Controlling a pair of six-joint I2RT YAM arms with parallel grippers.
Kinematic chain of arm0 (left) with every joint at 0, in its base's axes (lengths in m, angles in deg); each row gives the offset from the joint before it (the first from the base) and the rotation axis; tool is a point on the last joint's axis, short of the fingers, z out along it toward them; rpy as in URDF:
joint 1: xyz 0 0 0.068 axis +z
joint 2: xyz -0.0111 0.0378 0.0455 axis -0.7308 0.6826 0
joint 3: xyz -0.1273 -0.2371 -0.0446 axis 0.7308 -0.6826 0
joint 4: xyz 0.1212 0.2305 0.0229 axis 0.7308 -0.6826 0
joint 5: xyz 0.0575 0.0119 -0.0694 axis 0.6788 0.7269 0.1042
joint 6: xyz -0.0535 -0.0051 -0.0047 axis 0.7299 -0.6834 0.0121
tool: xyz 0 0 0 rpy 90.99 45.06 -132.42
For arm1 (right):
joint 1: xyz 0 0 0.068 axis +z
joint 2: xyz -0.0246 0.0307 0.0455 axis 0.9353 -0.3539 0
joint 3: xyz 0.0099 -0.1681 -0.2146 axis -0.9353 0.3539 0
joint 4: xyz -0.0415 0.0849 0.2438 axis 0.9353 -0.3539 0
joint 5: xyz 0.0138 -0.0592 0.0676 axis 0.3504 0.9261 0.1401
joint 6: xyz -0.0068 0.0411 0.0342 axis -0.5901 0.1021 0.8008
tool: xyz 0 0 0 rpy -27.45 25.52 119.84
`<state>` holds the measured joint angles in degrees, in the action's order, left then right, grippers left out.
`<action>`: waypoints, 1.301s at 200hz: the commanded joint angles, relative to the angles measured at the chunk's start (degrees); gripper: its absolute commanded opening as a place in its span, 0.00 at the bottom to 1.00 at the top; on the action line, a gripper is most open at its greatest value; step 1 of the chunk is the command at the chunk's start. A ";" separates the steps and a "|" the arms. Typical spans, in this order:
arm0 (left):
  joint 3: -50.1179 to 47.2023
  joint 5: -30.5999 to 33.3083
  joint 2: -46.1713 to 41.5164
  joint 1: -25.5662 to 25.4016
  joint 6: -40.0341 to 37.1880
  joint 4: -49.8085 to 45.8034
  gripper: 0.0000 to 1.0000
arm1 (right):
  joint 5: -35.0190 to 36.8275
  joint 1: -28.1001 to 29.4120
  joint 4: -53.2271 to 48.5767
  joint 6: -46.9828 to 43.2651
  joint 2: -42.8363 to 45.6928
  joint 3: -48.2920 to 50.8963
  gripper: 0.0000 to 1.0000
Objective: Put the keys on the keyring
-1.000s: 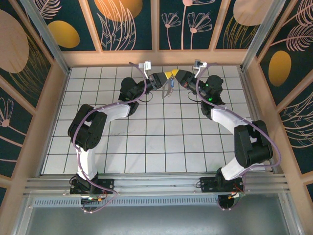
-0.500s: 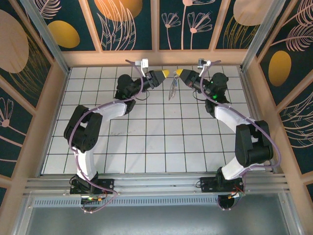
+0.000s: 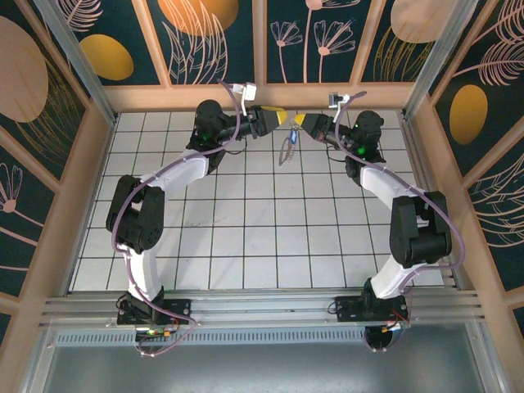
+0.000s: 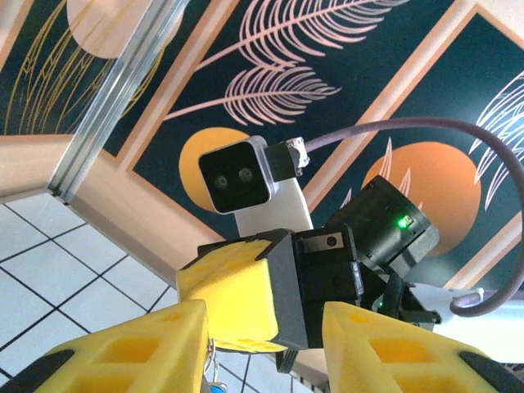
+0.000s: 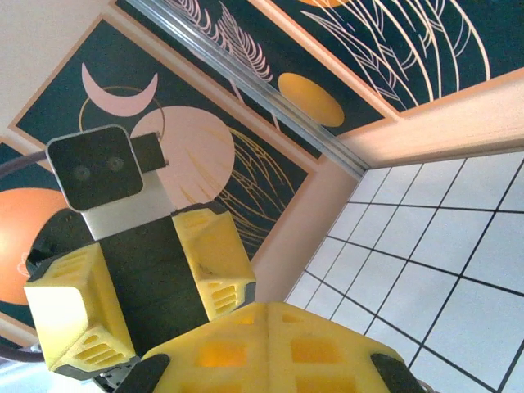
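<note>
Left fingers [image 4: 123, 352]: spread apart, with nothing between the pads.
Right fingers [image 5: 270, 348]: pressed together, pinching the top of the keyring [image 3: 286, 154].
Keyring: dangles from the right tip, strap hanging down, below the gap between the two grippers.
Key [image 3: 292, 140]: blue head at the top of the strap, just under the right gripper [image 3: 300, 123]. Too small to tell whether it sits on the ring.
Left gripper [image 3: 284, 117]: tip faces the right one, near but apart.
Arms: both reach to the far edge of the tiled table [image 3: 246, 229].
</note>
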<state>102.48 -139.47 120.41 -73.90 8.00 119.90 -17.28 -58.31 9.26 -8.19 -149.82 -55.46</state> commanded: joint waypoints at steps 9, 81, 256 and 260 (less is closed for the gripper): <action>2.63 -2.65 2.24 0.09 -4.33 -6.12 0.41 | -3.19 -0.27 0.76 -1.41 0.13 -1.92 0.00; 4.44 -3.16 4.27 0.13 -4.25 -7.10 0.41 | -3.48 -0.37 1.21 -1.40 1.25 -0.88 0.00; 6.52 -3.70 6.96 -0.83 -0.17 -3.38 0.33 | -3.22 0.62 3.64 0.59 0.41 -0.63 0.00; 6.53 -3.70 6.98 -0.92 -0.14 -3.31 0.33 | -3.22 0.68 3.64 0.67 0.30 -0.57 0.00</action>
<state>107.00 -142.05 126.46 -74.40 7.02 113.43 -19.55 -58.20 9.54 -7.97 -149.91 -55.48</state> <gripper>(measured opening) 0.330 0.054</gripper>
